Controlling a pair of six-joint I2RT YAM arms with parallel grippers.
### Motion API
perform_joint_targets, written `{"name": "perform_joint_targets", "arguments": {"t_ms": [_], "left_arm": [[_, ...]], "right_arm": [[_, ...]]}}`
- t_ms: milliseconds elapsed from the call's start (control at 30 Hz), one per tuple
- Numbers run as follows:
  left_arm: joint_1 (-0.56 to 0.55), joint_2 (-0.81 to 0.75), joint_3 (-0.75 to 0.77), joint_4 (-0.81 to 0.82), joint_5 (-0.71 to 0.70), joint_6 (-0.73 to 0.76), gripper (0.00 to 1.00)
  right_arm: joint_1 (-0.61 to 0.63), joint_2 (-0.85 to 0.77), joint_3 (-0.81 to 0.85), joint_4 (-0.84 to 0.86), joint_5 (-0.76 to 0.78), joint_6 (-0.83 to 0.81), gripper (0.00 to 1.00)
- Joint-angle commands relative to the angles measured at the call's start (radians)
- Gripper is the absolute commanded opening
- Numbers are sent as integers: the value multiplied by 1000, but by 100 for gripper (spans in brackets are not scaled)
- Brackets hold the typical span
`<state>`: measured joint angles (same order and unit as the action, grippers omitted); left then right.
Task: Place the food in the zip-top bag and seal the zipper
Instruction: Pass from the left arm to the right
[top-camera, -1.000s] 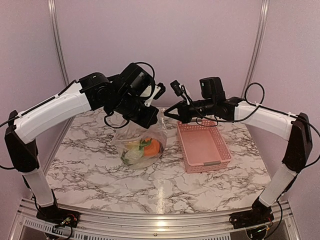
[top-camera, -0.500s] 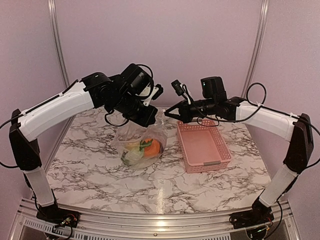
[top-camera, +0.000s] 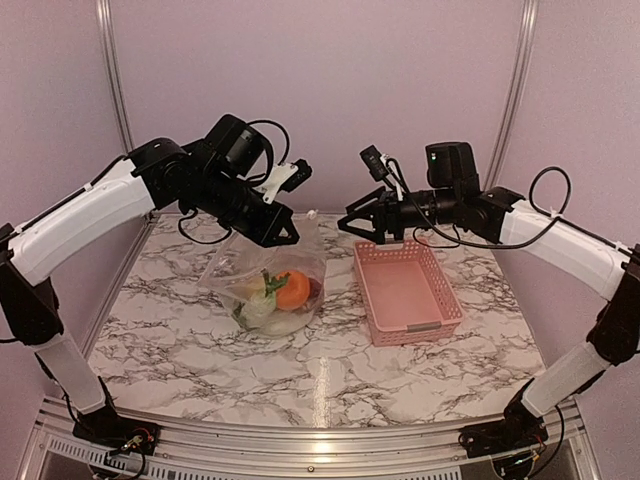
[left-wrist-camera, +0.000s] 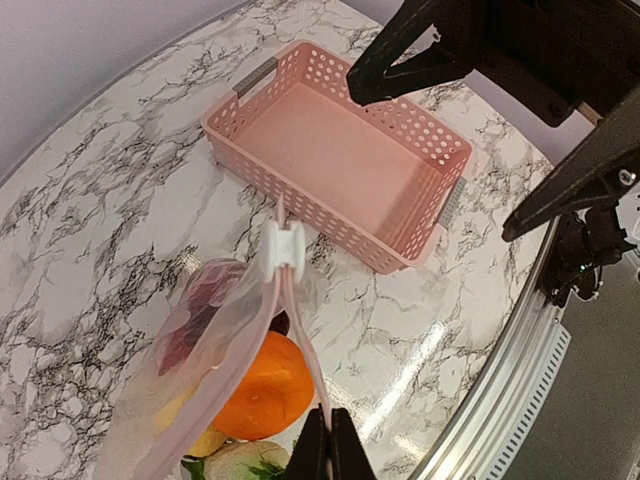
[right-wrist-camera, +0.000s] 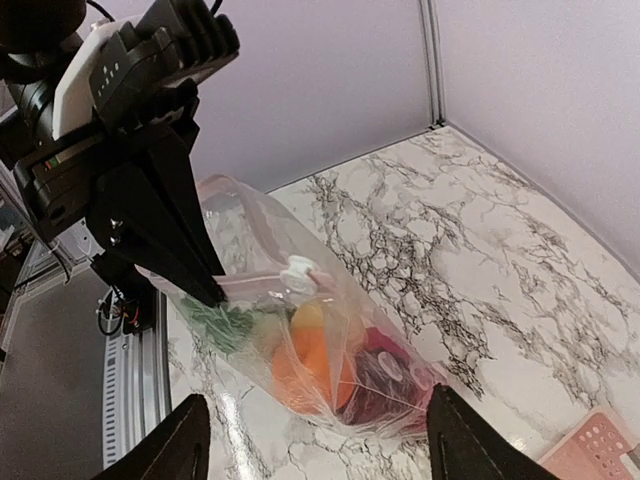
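The clear zip-top bag (top-camera: 262, 285) hangs slanted from my left gripper (top-camera: 289, 237), which is shut on the bag's mouth edge. In the left wrist view the jaws (left-wrist-camera: 331, 440) pinch the pinkish zipper (left-wrist-camera: 303, 340) well away from its white slider (left-wrist-camera: 283, 245). The food lies inside the bag: an orange fruit (left-wrist-camera: 262, 385), a dark maroon piece (right-wrist-camera: 385, 385), a green leaf (right-wrist-camera: 215, 320) and pale pieces. My right gripper (top-camera: 352, 228) stands open to the right of the bag, apart from it. Its two fingers (right-wrist-camera: 185, 440) frame the bag (right-wrist-camera: 300, 340) from a distance.
A pink lattice basket (top-camera: 441, 285) sits on the marble table to the right of the bag, under the right arm. In the left wrist view the basket (left-wrist-camera: 420, 135) holds nothing. The table's metal rim (left-wrist-camera: 500, 370) runs along the near side.
My right gripper has opened, let go of the bag's mouth and drawn back to the right. The left gripper has moved left, carrying the bag's edge with it.
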<state>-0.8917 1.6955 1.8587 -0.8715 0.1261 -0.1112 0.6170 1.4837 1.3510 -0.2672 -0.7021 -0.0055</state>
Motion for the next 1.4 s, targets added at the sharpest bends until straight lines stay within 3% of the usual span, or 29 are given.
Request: {"name": "perform_joint_targets", "arguments": {"t_ms": [0,133,300,600,1367], "left_arm": [[12,-75,-36,32,124,64,0],[16,-104,-59,34,174,90,0],[17,-116,-84,23,197,93,0],[22,-135,-103,2,91,100,0],[38,-131,-106,-3,62,84,0]], "right_arm": [[17,5,28,-87,-32,-95,68],[46,49,76,-135,-25,-144,60],[76,95,114,-99,-19,-129,59],[87,150,166,-78,-63,-127,49],[115,153,200,-79,-62,-126,17]]}}
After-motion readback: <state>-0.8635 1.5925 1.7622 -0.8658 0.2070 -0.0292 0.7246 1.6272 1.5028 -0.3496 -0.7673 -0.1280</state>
